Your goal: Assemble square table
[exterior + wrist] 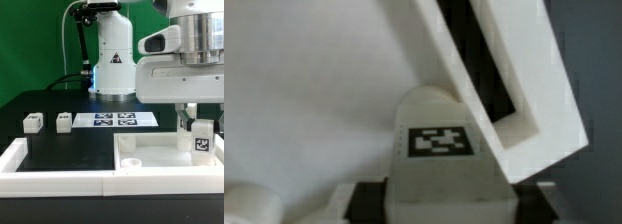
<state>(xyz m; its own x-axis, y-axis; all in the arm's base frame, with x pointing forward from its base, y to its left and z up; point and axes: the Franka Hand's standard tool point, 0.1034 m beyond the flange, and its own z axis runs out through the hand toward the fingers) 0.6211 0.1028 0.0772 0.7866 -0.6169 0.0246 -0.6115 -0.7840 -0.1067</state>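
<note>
The square table's white slab [150, 163] lies at the front of the exterior view's right, its raised rim up. My gripper [199, 126] hangs over the slab's near right corner, shut on a white block leg [202, 141] that stands upright with its tag facing the camera. In the wrist view the same leg [441, 140] sits between my dark fingers [370, 205], and it points at the slab's flat inside [313, 90], close beside the rim [494, 90]. Two more legs [33, 122] [64, 121] lie loose on the black table at the exterior view's left.
The marker board [115, 120] lies flat in the middle, in front of the arm's base [112, 70]. A long white border wall [45, 165] runs along the front left. A rounded white shape [251, 205] shows blurred at the wrist view's edge.
</note>
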